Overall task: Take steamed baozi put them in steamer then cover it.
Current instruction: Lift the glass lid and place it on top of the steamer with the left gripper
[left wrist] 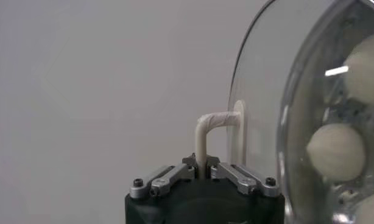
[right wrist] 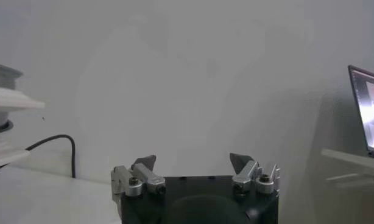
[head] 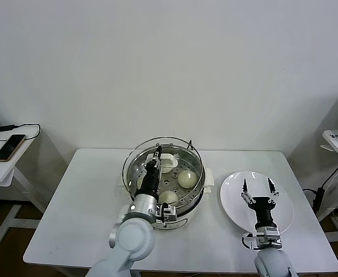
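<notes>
My left gripper point(left wrist: 202, 173) is clamped on the cream-white bar handle point(left wrist: 214, 131) of the round clear glass cover point(head: 163, 167), holding it over the shiny round stainless-steel steamer point(head: 189, 202) at mid-table, toward the back edge. Cream-white steamed baozi point(head: 187, 178) sit on the perforated tray under the glass. My right gripper point(head: 258, 186), fingers spread wide and holding nothing, hangs over the flat white plate point(head: 232, 190) near the table's right end.
</notes>
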### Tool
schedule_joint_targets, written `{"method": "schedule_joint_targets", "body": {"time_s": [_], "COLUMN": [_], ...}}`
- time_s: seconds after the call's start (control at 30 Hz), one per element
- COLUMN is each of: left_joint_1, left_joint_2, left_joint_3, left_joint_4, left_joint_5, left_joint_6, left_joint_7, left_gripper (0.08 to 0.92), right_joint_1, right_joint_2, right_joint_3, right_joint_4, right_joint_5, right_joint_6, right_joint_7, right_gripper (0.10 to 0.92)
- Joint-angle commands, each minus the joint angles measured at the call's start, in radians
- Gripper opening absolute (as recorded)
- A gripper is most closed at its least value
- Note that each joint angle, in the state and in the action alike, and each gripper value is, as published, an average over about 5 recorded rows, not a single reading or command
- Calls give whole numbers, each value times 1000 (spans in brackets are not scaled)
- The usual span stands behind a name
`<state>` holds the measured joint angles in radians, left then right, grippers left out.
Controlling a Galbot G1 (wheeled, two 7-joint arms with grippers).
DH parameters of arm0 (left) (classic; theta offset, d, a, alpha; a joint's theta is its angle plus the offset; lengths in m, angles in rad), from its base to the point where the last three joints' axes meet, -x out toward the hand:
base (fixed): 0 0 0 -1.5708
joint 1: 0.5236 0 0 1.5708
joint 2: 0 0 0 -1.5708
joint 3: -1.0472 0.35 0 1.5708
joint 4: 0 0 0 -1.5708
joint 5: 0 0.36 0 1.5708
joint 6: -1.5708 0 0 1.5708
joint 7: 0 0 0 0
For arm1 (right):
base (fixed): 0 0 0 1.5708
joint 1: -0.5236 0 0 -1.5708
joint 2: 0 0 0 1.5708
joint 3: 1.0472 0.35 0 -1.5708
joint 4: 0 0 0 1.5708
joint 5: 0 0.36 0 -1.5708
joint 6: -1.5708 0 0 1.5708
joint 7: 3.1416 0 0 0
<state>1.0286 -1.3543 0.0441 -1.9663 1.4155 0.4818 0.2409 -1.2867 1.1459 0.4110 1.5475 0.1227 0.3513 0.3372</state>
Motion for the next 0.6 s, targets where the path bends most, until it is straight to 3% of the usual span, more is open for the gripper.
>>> {"method": "schedule_joint_targets", "body": {"time_s": [0.03,0.6], "left_joint_1": [-19,-26], "left_joint_2": [-44,-54], "left_joint_3": [48,45], "left_joint_4": [92,115], "left_joint_5": [44,51], "left_joint_6": [61,45], "left_joint_7": [39,20], "left_gripper": [190,190], "right_joint_1": [3,8], "right_joint_2": [2,5], "right_joint_3": [0,-2], "right_joint_4": [-10,-17], "right_joint_5": [-1,-2], "right_joint_6": [-1,-2], "right_joint_7": [-1,-3], "right_gripper": [823,823]}}
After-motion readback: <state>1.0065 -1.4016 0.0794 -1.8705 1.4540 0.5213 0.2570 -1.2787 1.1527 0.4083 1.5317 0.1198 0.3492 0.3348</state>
